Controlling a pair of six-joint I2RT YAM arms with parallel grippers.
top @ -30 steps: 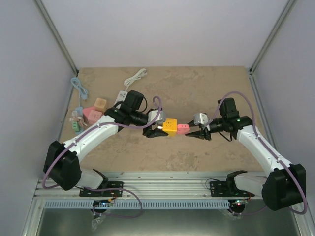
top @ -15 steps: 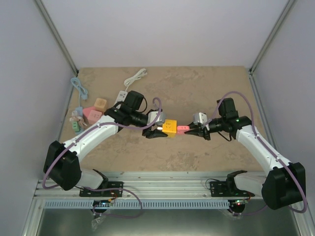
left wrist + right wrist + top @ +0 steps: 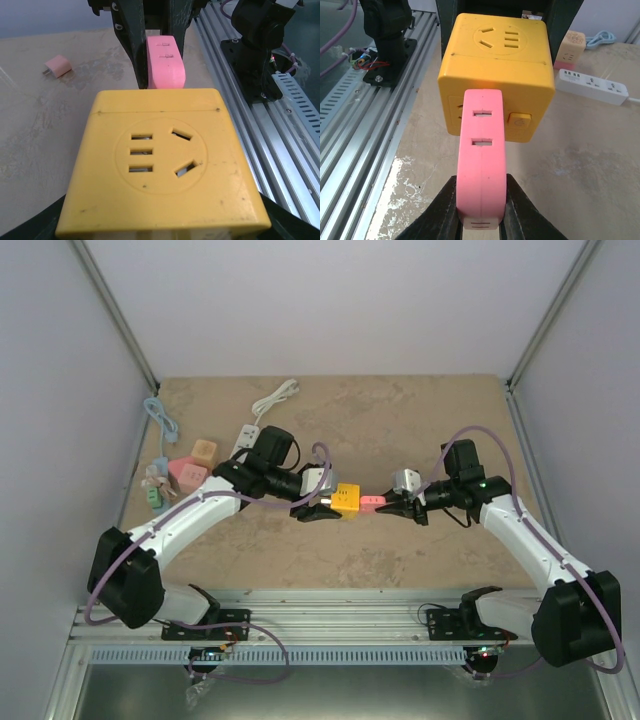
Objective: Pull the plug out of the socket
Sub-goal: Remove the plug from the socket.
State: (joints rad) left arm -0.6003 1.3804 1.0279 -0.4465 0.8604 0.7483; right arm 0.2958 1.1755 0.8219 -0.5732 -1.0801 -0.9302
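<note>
- Sky-blue cable (image 3: 160,420) lies coiled far to the left of the yellow socket cube (image 3: 347,498) and farther back, near the left edge of the bench (image 3: 430,560).
- Well to the left of the cube, a cluster of pastel blocks (image 3: 187,473) in green, pink and peach sits close together.
- Back and to the left of the cube lies a white power strip (image 3: 247,434), with its white cord (image 3: 276,397) trailing farther back. The right wrist view shows the strip flat on the bench beyond the cube.
- The left tool (image 3: 335,504) is grasping the cube. Its dark fingers (image 3: 561,25) flank two opposite sides of the cube, and the face with the round socket pattern is turned toward the left wrist camera.
- The cube sits about mid-bench, between the two tools.
- The pink plug (image 3: 371,502) juts from the cube's right side face and touches it. It is seated there just beside a small yellow button (image 3: 519,120).
- The right tool (image 3: 388,506) is clenched on the outer end of the plug, on the side away from the cube. Its black fingers (image 3: 440,212) press against the plug's two flat sides.
- In the left wrist view, a small pink adapter (image 3: 58,65) lies on the bench past the cube and well apart from it.
</note>
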